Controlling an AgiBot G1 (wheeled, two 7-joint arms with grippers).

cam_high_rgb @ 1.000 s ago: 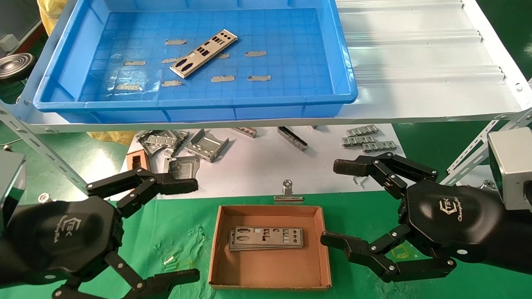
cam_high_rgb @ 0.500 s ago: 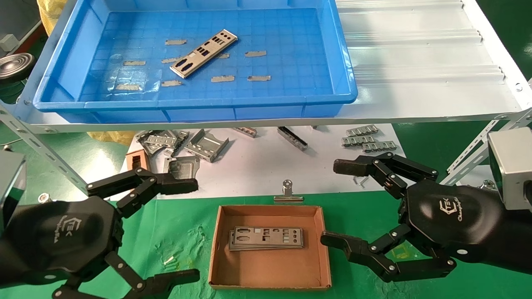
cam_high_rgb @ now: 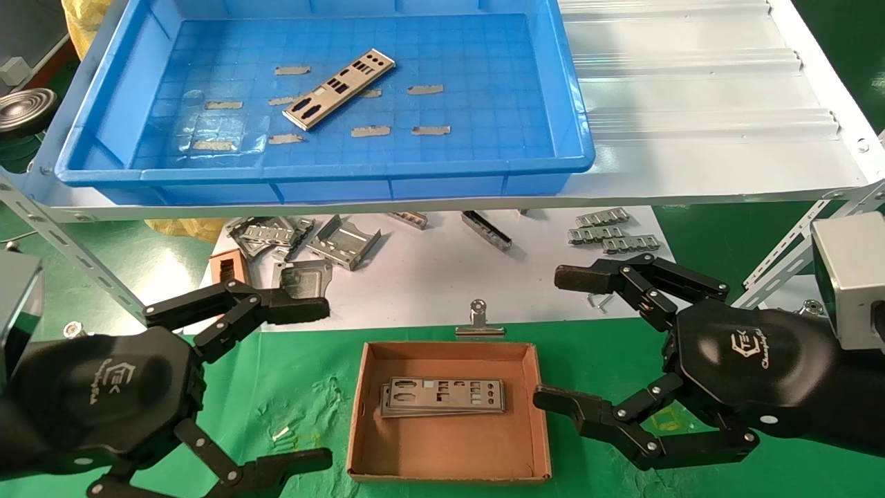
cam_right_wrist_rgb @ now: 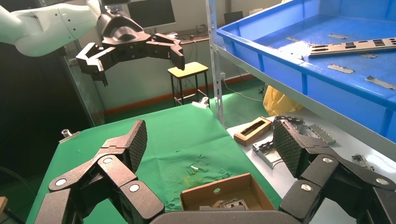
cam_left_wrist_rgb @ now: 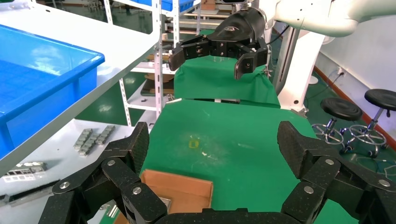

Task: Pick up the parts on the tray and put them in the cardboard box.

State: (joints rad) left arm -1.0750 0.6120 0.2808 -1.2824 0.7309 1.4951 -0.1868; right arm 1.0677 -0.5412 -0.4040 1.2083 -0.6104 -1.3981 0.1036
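One silver-grey part (cam_high_rgb: 339, 88) lies slantwise on the floor of the blue tray (cam_high_rgb: 325, 169), up on the white shelf; it also shows in the right wrist view (cam_right_wrist_rgb: 355, 45). The cardboard box (cam_high_rgb: 449, 449) sits on the green cloth between my arms and holds a small stack of parts (cam_high_rgb: 442, 395). My left gripper (cam_high_rgb: 317, 384) hovers open and empty to the left of the box. On the box's other side my right gripper (cam_high_rgb: 560, 339) is likewise open and empty. Each wrist view looks past its own spread fingers to the box (cam_left_wrist_rgb: 180, 191) (cam_right_wrist_rgb: 219, 189).
Bent metal brackets (cam_high_rgb: 304, 242), a brown frame block (cam_high_rgb: 228, 266), a binder clip (cam_high_rgb: 478, 321) and small linked metal pieces (cam_high_rgb: 612, 232) lie on the white board behind the box. Tan tape strips (cam_high_rgb: 370, 130) dot the tray floor. The shelf (cam_high_rgb: 691, 104) overhangs the board.
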